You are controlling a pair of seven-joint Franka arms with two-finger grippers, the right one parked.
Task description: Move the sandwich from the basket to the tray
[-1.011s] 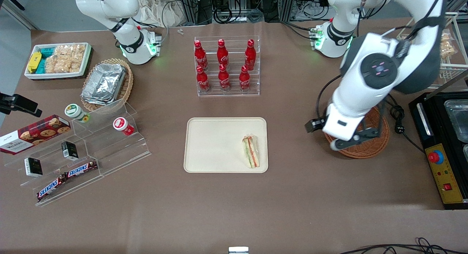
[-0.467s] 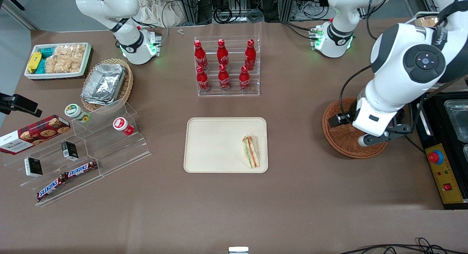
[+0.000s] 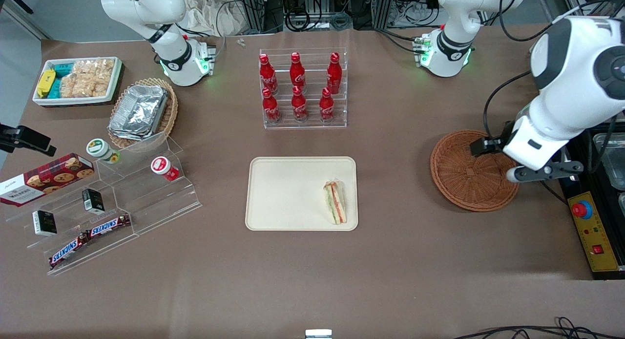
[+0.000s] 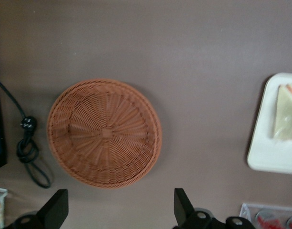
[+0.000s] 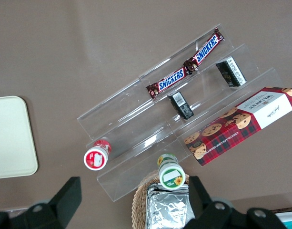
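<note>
While the sandwich [image 3: 335,202] lies on the tray [image 3: 288,192], the claw [image 4: 119,210], spread wide and empty, hangs above the emptied basket [image 3: 471,170]; the transfer appears complete.

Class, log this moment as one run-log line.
wrapped triangular sandwich: on cream tray | reddish-brown wicker basket: empty | left gripper: open, above basket

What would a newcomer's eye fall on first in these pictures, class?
The sandwich lies on the cream tray at mid-table. The round brown basket sits empty toward the working arm's end, the open pincer hanging above it. Six red bottles stand in a clear rack farther from the camera.
</note>
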